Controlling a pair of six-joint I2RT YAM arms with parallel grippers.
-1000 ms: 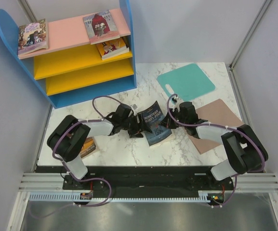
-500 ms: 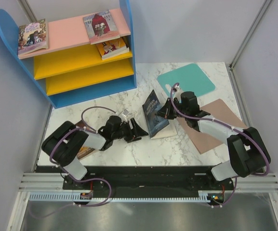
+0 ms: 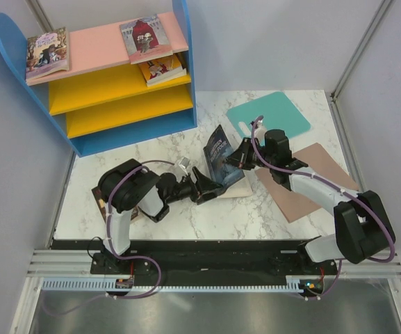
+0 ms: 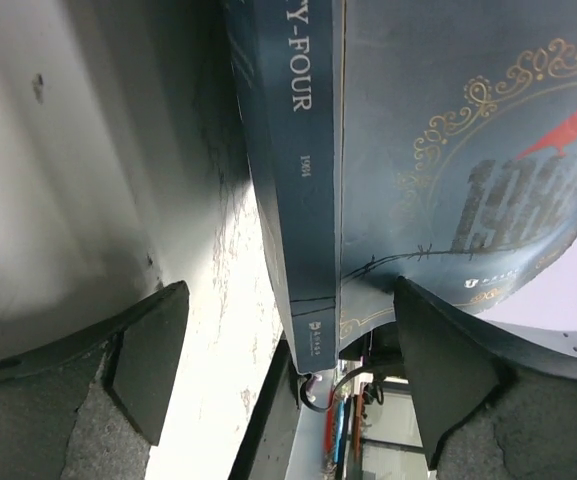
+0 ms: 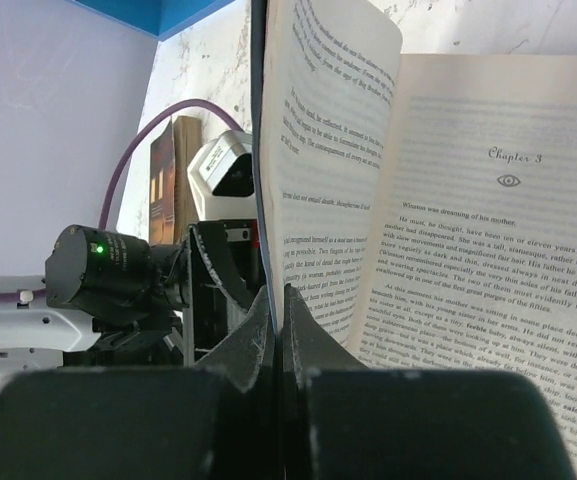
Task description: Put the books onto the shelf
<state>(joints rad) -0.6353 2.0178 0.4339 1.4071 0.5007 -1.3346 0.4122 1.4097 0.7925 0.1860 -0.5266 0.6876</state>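
Only R wrist cam shows R gripper (image 5: 280,305) pinching book (image 5: 448,250) pages; L gripper (image 3: 208,186) agape.

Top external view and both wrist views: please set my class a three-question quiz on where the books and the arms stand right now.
1. Short answer: which arm's jaws are pinched on the open navy book?
2. True or false: the left jaws are shut tight.
3. Multiple choice: how many books rest on the shelf? A one, B three, C five.

Key: 1 the right jaws. 2 false, the left jaws stand open by the navy book's spine. 3 B, two on the pink board and one on a yellow board.
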